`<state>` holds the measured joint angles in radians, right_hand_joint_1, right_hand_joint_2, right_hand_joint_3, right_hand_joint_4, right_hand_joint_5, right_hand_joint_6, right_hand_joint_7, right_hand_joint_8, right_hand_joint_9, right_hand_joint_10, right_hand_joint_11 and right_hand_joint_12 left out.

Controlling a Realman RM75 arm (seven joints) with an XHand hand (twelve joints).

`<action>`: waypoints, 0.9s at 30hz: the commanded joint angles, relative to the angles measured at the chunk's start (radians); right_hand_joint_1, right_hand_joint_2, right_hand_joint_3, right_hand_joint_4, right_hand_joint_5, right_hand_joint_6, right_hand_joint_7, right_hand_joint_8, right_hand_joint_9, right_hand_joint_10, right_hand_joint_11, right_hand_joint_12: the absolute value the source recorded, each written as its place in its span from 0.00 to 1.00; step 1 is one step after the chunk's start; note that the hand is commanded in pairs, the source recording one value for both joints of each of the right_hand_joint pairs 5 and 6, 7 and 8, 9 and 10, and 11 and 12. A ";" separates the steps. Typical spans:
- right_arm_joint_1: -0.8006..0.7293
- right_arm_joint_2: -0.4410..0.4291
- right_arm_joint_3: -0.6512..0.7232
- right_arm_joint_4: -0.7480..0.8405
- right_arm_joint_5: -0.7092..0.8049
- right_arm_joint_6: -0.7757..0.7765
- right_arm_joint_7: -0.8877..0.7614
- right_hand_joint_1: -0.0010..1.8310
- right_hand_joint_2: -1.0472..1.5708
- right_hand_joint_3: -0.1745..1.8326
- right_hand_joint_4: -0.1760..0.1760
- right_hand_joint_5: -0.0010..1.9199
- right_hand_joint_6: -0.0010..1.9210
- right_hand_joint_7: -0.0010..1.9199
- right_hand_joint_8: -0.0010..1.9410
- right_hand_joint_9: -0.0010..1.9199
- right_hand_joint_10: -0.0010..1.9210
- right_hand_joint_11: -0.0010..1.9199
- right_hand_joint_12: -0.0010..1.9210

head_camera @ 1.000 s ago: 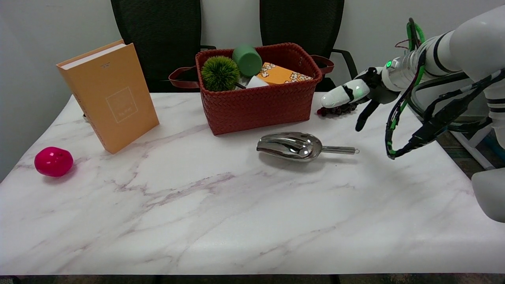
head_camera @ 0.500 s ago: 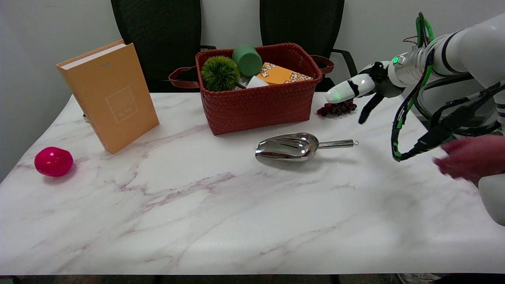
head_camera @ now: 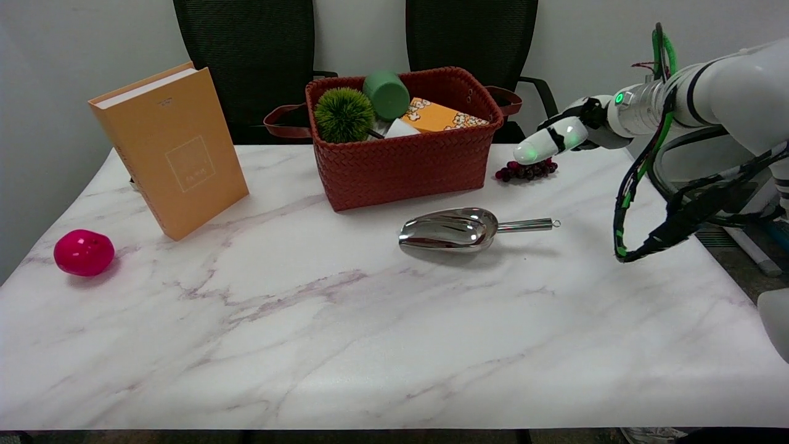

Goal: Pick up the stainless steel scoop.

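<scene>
One scoop (head_camera: 459,229) flat on table (head_camera: 370,345) | right hand (head_camera: 564,132) aloft above grapes (head_camera: 526,169) — fingers open

The stainless steel scoop (head_camera: 459,229) lies on the marble table (head_camera: 345,333), robot hand (head_camera: 558,135) raised well apart.

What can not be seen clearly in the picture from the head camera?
- Right hand: seen side-on, so its open fingers partly hide one another.
- Basket contents: lower parts hidden by its front wall.
- Book cover print: too small to read.
- Grapes: upper edge covered by the hand.
- Right arm: cut off by the right edge.
</scene>
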<state>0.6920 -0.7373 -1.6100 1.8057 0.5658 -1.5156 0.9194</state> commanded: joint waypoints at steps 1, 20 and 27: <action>-0.084 0.014 0.004 -0.003 -0.009 0.085 -0.022 0.51 0.26 0.19 0.50 0.01 0.01 0.08 0.08 0.00 0.00 0.00 0.00; -0.095 0.014 -0.089 -0.100 -0.006 0.222 -0.099 0.51 0.25 0.21 0.50 0.00 0.00 0.04 0.04 0.00 0.00 0.00 0.00; -0.073 0.007 -0.167 -0.107 -0.042 0.277 -0.158 0.54 0.21 0.26 0.50 0.00 0.00 0.00 0.00 0.00 0.00 0.00 0.00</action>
<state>0.6090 -0.7250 -1.6570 1.7486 0.5578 -1.3620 0.8530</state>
